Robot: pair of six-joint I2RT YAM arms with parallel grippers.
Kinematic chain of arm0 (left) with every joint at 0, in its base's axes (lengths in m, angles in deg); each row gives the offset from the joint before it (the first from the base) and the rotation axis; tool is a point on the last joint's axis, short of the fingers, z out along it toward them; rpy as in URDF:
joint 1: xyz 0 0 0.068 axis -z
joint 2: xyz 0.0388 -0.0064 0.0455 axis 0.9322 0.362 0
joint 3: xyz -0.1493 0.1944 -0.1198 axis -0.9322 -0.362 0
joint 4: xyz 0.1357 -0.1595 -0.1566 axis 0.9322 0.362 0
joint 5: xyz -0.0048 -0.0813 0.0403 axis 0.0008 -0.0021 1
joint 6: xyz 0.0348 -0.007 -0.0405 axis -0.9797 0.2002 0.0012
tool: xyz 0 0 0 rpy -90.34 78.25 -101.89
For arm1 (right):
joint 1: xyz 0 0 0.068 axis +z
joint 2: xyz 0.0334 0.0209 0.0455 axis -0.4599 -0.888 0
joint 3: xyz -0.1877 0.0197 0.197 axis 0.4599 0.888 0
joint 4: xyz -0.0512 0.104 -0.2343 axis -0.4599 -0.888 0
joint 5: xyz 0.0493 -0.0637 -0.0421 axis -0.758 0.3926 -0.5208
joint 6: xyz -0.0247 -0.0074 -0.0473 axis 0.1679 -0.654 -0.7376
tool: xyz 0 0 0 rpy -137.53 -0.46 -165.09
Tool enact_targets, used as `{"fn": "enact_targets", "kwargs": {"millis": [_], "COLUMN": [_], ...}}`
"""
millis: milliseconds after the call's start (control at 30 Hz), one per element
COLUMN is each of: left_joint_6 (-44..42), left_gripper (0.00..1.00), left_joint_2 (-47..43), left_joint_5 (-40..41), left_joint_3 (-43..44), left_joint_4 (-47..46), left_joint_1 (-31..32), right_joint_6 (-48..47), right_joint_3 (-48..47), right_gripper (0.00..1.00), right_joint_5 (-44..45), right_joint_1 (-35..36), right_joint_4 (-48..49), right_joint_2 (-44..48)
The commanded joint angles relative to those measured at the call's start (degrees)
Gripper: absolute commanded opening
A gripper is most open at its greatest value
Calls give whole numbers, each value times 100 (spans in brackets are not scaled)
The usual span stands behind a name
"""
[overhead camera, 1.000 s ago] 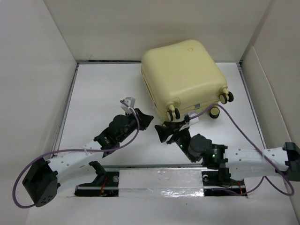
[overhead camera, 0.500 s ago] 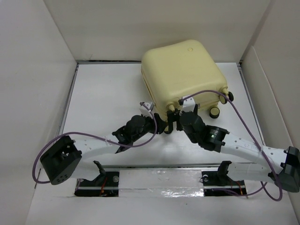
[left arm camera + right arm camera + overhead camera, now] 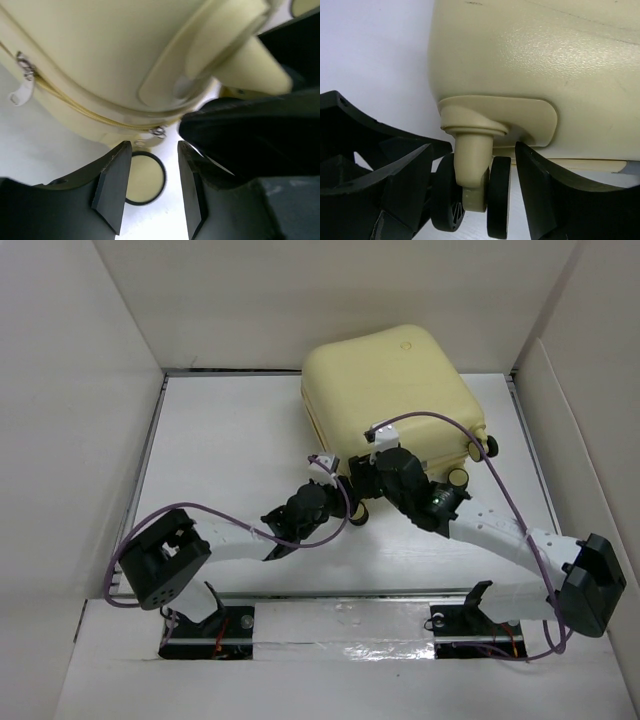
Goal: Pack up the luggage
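The luggage (image 3: 390, 395) is a pale-yellow hard-shell suitcase lying closed at the back right of the table. Both grippers meet at its near left corner. In the right wrist view my right gripper (image 3: 473, 150) is open, its fingers on either side of a cream-and-black caster wheel (image 3: 472, 200) under the shell (image 3: 535, 60). In the left wrist view my left gripper (image 3: 154, 150) is open just below the shell's zipper seam (image 3: 75, 107), with a caster wheel (image 3: 144, 177) seen between its fingers. The right gripper's black body (image 3: 250, 135) is close at its right.
Two more casters (image 3: 457, 478) (image 3: 490, 445) stick out on the luggage's near right side. A zipper pull (image 3: 20, 92) hangs on the seam. White walls enclose the table (image 3: 220, 440); a cardboard panel (image 3: 580, 440) stands at the right. Purple cables (image 3: 440, 420) loop over the arms.
My left gripper has moved right and down, and my right gripper forward and down, to the luggage's near left caster. The luggage has not moved.
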Motion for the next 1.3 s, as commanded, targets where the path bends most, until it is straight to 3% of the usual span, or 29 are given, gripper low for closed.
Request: {"fn": "enact_targets", "kwargs": {"millis": [0,100,267,333,433,600,900,1133,1267], "left_joint_6": [-182,-234,-235,-243,-270,-445,-516,-683,-718], "left_gripper": [39,39,36,36,35,36,39,39,39], "left_joint_2": [153,320,566,602,681,751,725,628,716], "left_joint_5": [525,666,947,1062,1395,1475,975,667,666], "left_joint_3": [353,441,643,678,792,775,371,107,133], "left_joint_4": [-653,-750,-776,-820,-803,-1109,-1760,-1954,-2024], "left_joint_1": [115,116,230,308,466,765,819,924,977], "right_joint_6": [-172,-260,-383,-392,-410,-392,-357,-348,-348], "right_joint_3": [-168,-343,-431,-423,-379,-238,-133,-132,-168], "right_gripper": [73,71,55,55,43,55,58,57,48], "right_joint_5": [-720,-861,-1037,-1152,-1300,-1459,-1626,-2048,-2154], "right_joint_1": [-128,-129,-129,-129,-129,-129,-296,-472,-419], "right_joint_4": [620,489,392,357,330,479,673,840,822], "right_joint_2": [-67,-252,-392,-410,-402,-349,-296,-138,-156]}}
